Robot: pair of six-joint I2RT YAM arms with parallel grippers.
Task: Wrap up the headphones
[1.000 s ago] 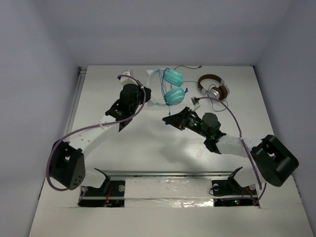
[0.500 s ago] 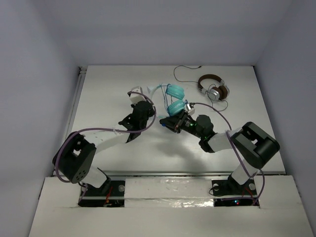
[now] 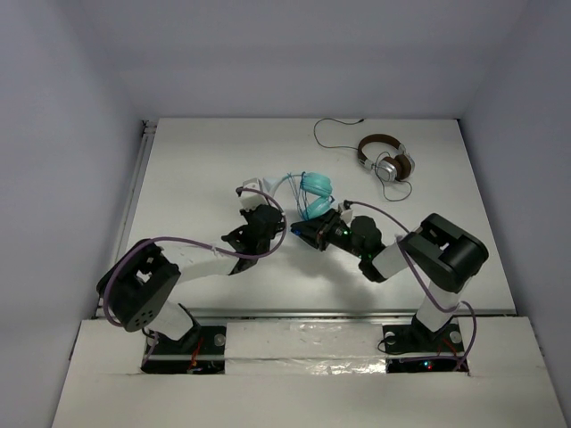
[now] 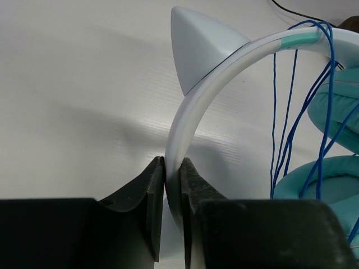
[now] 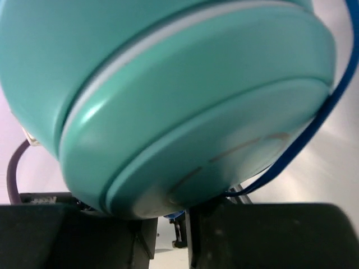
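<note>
Left fingers (image 4: 152,207) clamp the headband (image 4: 184,126) of the headphones (image 3: 315,185), which arches ahead; right fingers (image 5: 269,235) sit under an ear cup (image 5: 168,101), grip unclear.

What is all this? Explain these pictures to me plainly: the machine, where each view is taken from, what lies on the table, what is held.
A left arm and a right arm stand bolted to a white table, each ending in a two-finger gripper. The wide picture looks down from above; both close-ups come from wrist cameras. Brown-and-silver headphones lie untouched at the back. The left gripper is shut on the headband of the teal headphones, with blue cable looped across it. The right gripper sits against a teal ear cup; whether it pinches the cable I cannot tell.
</note>
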